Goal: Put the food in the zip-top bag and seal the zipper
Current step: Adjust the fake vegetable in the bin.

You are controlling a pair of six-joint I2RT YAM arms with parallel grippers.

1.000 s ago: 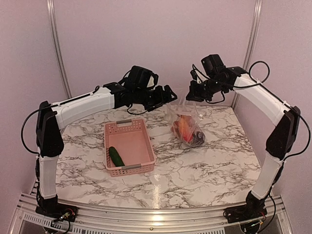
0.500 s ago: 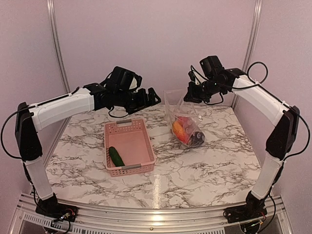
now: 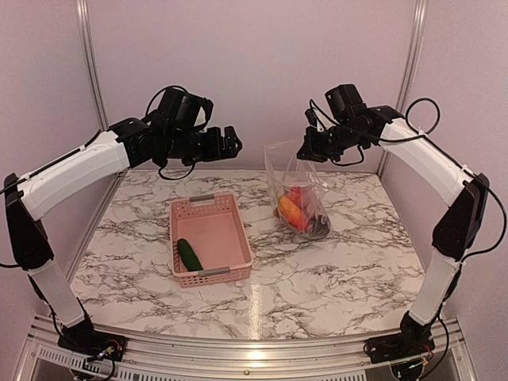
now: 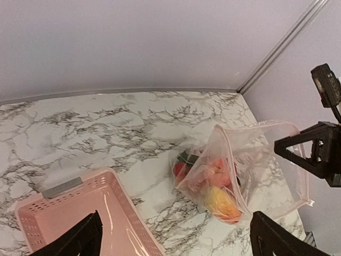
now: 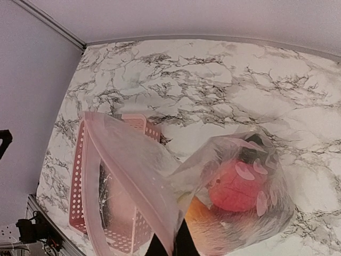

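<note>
The clear zip-top bag (image 3: 295,186) hangs by its mouth from my right gripper (image 3: 305,151), its bottom resting on the table. Red, orange and dark toy food (image 3: 298,212) lies at the bottom of the bag. In the right wrist view my right gripper (image 5: 171,244) is shut on the pale zipper strip (image 5: 130,176), with a red tomato (image 5: 240,186) below. One dark green cucumber (image 3: 189,254) lies in the pink basket (image 3: 238,230). My left gripper (image 3: 227,143) is open and empty, high above the basket's far end, left of the bag (image 4: 250,160).
The pink latticed basket (image 4: 114,202) stands left of centre on the marble table (image 3: 349,270). Pale walls and metal posts close the back and both sides. In the left wrist view the right gripper (image 4: 314,152) shows at the bag's far edge.
My left arm has drawn back to the left and upward, away from the bag. The right gripper keeps hold of the bag's mouth, and the bag now hangs a little more upright.
</note>
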